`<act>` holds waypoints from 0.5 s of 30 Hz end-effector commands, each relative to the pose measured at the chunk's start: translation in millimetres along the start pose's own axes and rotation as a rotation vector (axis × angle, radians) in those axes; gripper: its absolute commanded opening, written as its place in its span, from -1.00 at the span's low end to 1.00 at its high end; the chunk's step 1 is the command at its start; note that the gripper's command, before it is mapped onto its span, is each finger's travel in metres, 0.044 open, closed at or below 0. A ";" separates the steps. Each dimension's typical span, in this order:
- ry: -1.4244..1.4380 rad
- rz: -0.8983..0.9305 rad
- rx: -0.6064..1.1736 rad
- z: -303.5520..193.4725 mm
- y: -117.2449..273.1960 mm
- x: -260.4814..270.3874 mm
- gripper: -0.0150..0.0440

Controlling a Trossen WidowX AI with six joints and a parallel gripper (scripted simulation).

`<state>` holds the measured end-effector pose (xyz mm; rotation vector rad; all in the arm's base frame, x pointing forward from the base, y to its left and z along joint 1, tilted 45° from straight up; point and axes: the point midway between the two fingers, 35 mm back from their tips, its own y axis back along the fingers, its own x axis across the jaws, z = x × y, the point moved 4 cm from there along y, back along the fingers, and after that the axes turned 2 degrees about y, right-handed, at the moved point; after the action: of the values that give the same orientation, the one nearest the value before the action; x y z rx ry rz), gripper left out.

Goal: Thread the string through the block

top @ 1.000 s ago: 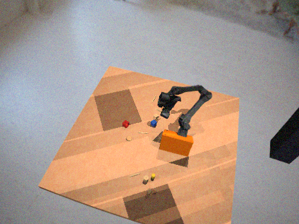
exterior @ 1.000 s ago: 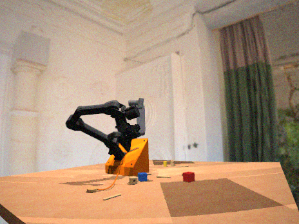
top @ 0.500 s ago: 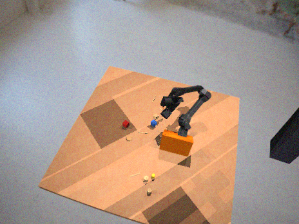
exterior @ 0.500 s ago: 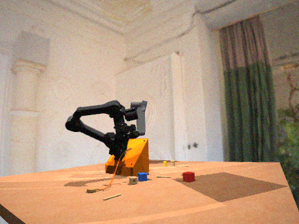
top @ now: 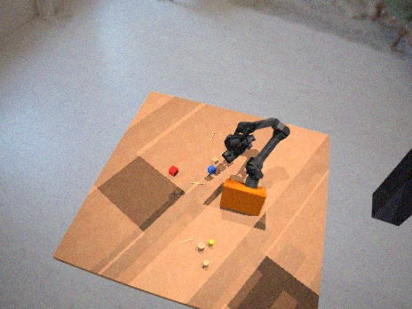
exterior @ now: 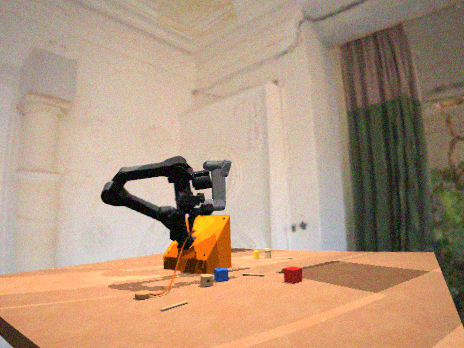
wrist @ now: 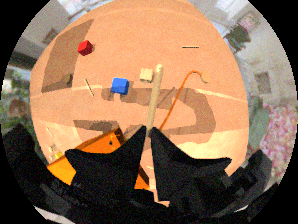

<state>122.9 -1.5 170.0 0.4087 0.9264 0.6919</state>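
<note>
My gripper (top: 228,158) (exterior: 188,244) (wrist: 148,129) is shut on the stick (wrist: 154,97) and holds it above the table. The stick points away from the fingers in the wrist view; in the top and exterior views I cannot make it out. The orange string (exterior: 178,267) (wrist: 175,104) runs from the gripper down to the round wooden button (exterior: 142,296) (wrist: 204,77) on the table. The small tan block (top: 215,160) (exterior: 206,280) (wrist: 146,75) stands on the table with a dark hole in one side in the exterior view. The stick's far end overlaps the view just beside the block. The string is outside the block.
A blue cube (top: 211,170) (exterior: 221,274) (wrist: 120,86) is close beside the block. A red cube (top: 173,170) (exterior: 293,275) (wrist: 85,48) is farther off. Loose sticks (top: 197,183) (exterior: 174,306) (wrist: 190,47) lie around. A large orange wedge (top: 242,198) (exterior: 222,250) stands by the arm's base.
</note>
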 end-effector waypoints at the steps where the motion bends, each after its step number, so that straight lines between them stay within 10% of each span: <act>1: 0.010 0.003 0.001 0.7 0.1 0.5 -0.49; 15: 0.008 -0.006 0.059 3.1 -10.2 1.6 -0.49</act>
<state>128.6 -6.7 166.5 0.4411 0.9487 0.6677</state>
